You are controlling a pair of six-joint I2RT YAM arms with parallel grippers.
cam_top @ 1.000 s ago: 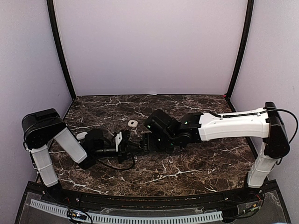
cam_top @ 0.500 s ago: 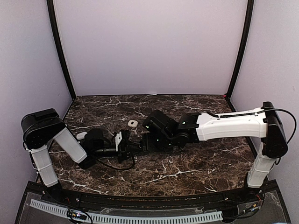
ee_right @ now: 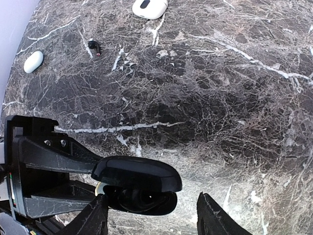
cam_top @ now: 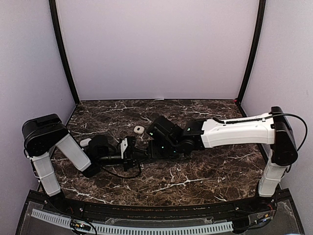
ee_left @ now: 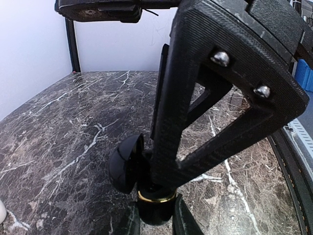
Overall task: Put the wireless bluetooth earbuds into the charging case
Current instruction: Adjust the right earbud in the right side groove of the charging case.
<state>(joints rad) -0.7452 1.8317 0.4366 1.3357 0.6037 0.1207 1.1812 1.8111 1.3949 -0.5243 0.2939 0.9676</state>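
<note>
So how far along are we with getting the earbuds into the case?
Done: the left gripper is shut on the black charging case, lid open. In hand: the right gripper, open and empty, hovers at the case. Left: the one black earbud in view lies loose on the table; none shows inside the case.

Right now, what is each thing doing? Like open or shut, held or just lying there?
charging case, lid looks open, held in the left jaws
left gripper, jaws shut on the charging case
right gripper, jaws open, holding nothing
far earbud, lying loose on the table, not in the case
white oval object, lying loose on the table, not in the case
</note>
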